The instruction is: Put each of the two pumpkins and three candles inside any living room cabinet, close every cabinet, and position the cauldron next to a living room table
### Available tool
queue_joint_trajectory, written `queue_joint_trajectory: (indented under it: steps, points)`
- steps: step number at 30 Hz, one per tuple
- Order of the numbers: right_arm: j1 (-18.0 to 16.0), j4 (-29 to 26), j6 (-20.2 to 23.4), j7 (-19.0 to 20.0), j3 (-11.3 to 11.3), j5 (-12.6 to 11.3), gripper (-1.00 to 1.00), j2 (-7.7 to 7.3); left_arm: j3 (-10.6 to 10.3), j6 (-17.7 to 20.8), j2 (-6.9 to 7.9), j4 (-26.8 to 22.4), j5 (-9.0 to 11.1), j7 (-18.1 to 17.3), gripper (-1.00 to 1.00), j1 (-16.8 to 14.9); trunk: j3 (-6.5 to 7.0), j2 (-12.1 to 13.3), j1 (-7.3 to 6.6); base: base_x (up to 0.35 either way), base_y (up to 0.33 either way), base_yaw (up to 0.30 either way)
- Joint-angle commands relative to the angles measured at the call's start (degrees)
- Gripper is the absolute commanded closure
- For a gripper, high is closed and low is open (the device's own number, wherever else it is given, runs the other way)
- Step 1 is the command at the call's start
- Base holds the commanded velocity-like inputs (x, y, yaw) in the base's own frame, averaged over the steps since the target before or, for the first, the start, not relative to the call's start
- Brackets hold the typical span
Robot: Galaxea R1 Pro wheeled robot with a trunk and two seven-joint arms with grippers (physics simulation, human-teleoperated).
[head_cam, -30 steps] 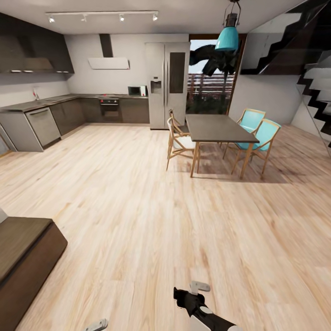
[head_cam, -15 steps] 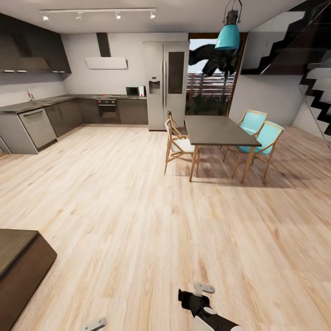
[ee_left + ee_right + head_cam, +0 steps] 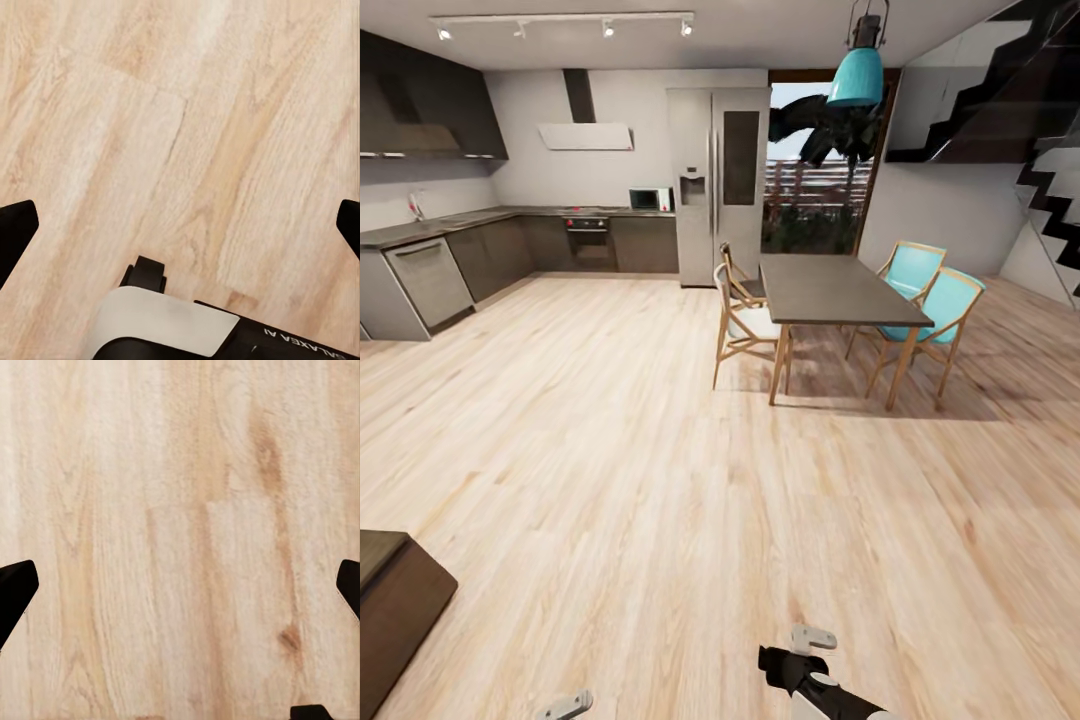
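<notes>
From the head view we face a kitchen and a dining table (image 3: 830,288) across bare wood floor (image 3: 660,450); no pumpkins, candles or cauldron are in sight, so we judge ourselves in transit. In the wrist views, the left gripper (image 3: 180,229) and right gripper (image 3: 180,585) hang spread wide, holding nothing.

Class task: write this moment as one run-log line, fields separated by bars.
phase: in transit | left pincer: open, empty | right pincer: open, empty | below: wood floor | ahead: dining table, kitchen

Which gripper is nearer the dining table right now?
Right. The right gripper sits low, roughly below the dining table; the left gripper is further left and lower in the head view.
</notes>
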Motion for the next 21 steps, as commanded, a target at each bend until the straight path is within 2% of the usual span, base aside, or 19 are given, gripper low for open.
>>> queue_joint_trajectory:
  steps: [1,17,21]
  points:
    - [-0.03,-0.16,-0.17,-0.24,0.49,-0.5,-1.0,-0.01,-0.49,0.16,0.09,-0.16,0.38,0.58,-1.0,-0.03,-0.06,-0.03,0.03,0.302,-0.095,0.0]
    - [-0.03,-0.48,0.04,-0.38,0.32,-0.73,-1.0,-0.01,-0.5,0.16,0.09,-0.16,0.39,0.67,-1.0,-0.03,-0.06,-0.03,0.03,0.301,-0.096,0.0]
    - [-0.03,-0.48,0.07,-0.43,0.31,-0.74,-1.0,-0.01,-0.53,0.16,0.08,-0.16,0.39,0.65,-1.0,-0.03,-0.06,-0.03,0.03,0.259,-0.159,0.177]
